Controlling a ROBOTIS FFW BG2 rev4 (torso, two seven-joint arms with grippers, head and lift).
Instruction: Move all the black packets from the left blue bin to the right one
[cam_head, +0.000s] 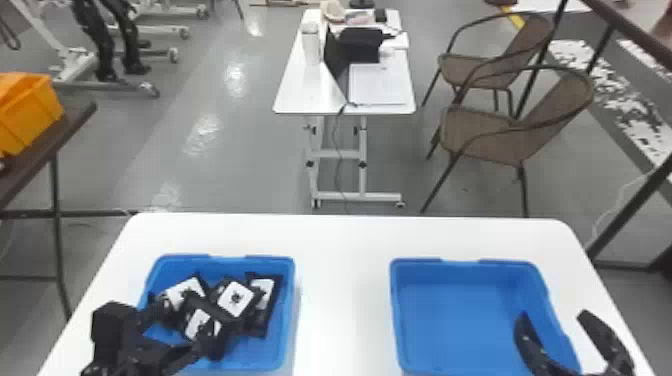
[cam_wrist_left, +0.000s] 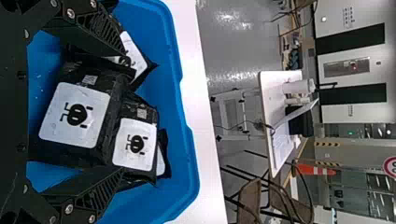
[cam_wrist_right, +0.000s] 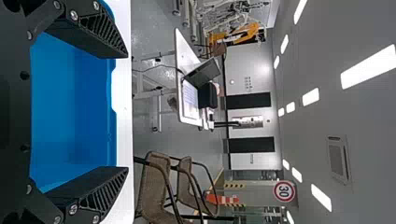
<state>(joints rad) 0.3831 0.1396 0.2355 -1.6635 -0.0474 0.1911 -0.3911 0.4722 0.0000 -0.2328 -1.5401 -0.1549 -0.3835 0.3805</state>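
Left blue bin (cam_head: 290, 320), lower left of the head view: contains a heap of overlapping black packets (cam_head: 237, 300) with white labels, some tilted against others. Right blue bin (cam_head: 450, 315), lower right: empty inside its visible walls. Both containers rest apart on a white table (cam_head: 345, 295). Left gripper (cam_head: 181, 322), lower left, at the packets in the left blue bin; its jaws stand wide apart, with packets visible between them in the left wrist view and none evidently clamped. Right gripper (cam_head: 554, 316), lower right, by the outer side of the right blue bin; its jaws are widely parted and hold nothing.
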